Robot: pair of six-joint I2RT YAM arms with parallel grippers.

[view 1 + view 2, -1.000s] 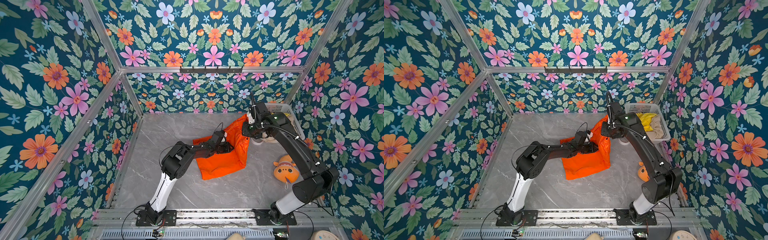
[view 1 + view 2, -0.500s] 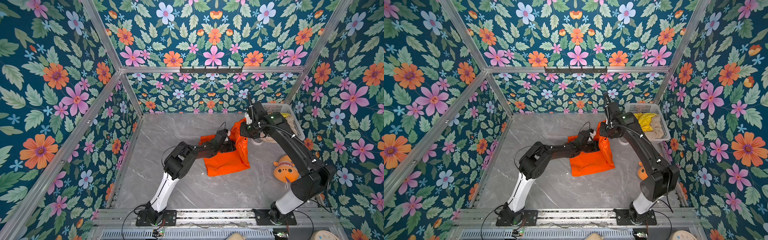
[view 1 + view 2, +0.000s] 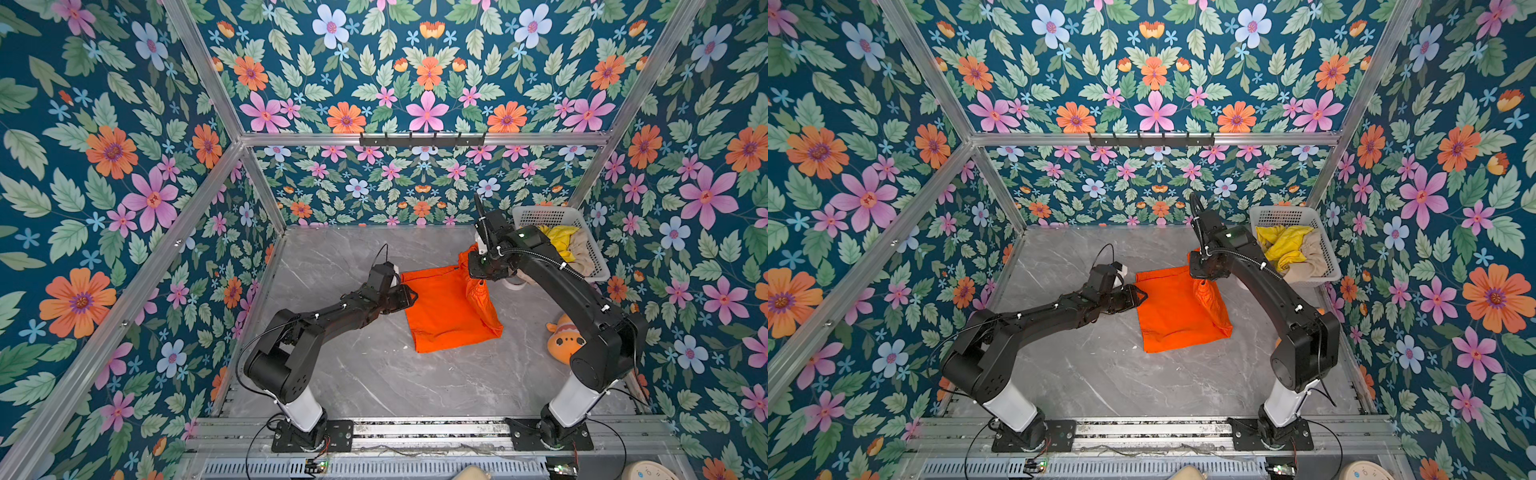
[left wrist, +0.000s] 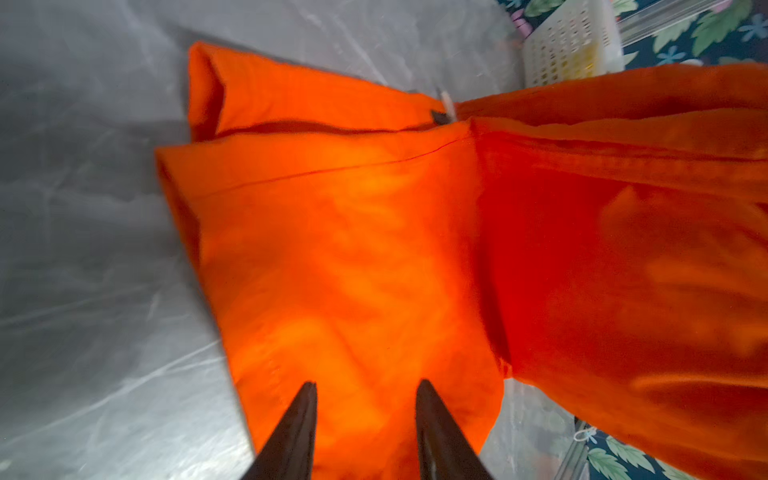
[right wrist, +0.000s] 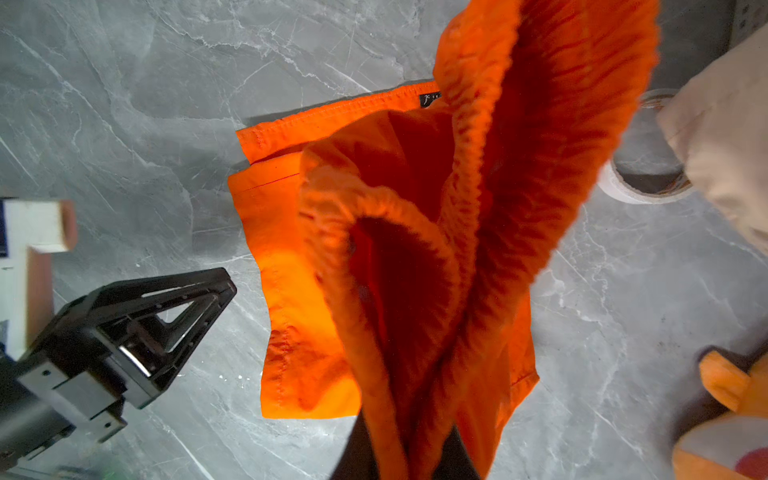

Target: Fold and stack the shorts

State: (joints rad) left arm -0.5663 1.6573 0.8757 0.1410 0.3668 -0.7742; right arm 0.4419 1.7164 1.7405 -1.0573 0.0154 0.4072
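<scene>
The orange shorts (image 3: 446,309) lie folded over in the middle of the table, waistband end raised. My right gripper (image 3: 482,279) is shut on the gathered waistband (image 5: 478,232) and holds it up above the flat part. At the shorts' left edge my left gripper (image 3: 409,297) stands open; in the left wrist view its fingertips (image 4: 309,392) are apart over the orange cloth (image 4: 353,249), pinching nothing. Yellow shorts (image 3: 1283,245) and beige shorts (image 3: 1308,259) lie bunched in the white basket (image 3: 1279,216).
The basket (image 3: 540,214) stands at the back right corner. An orange-and-white plush fish (image 3: 561,338) lies right of the shorts, under the right arm. A white ring (image 5: 648,185) sits on the table near the basket. Flowered walls enclose the table.
The left gripper has opened, let go of the orange cloth and drawn back to its left edge. The shorts have shifted right and now lie flatter.
</scene>
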